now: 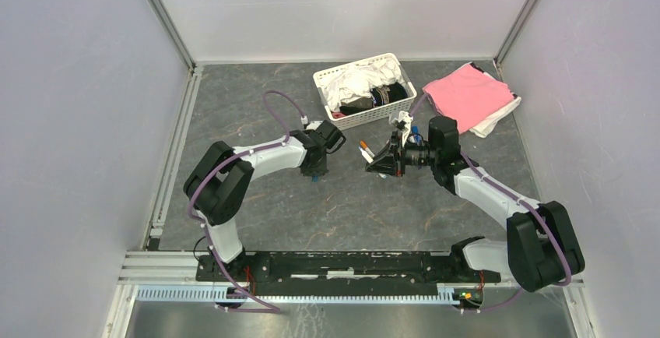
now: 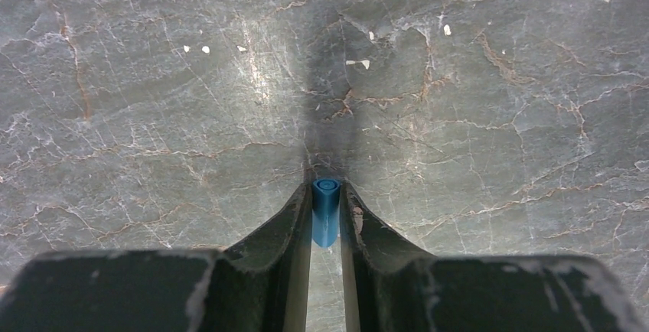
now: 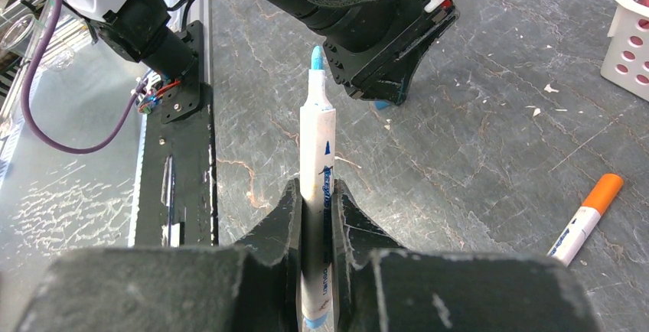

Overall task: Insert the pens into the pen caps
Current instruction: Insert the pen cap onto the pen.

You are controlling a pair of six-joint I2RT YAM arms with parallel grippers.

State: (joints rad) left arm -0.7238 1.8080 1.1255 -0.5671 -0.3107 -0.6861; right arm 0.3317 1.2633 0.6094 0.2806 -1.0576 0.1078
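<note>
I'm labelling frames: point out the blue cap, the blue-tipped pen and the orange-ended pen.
blue cap [image 2: 325, 208]: left wrist view, its side wall.
blue-tipped pen [image 3: 317, 147]: right wrist view, white barrel.
orange-ended pen [image 3: 583, 223]: right wrist view, white barrel.

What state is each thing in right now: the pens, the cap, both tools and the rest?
Left tool: shut on blue cap.
Blue cap: pinched, not on a pen.
Right tool: shut on blue pen.
Blue pen: uncapped, tip toward left tool.
Orange pen: lying on table, unheld.
Basket: holding cloths.
Pink cloth: folded on table.
</note>
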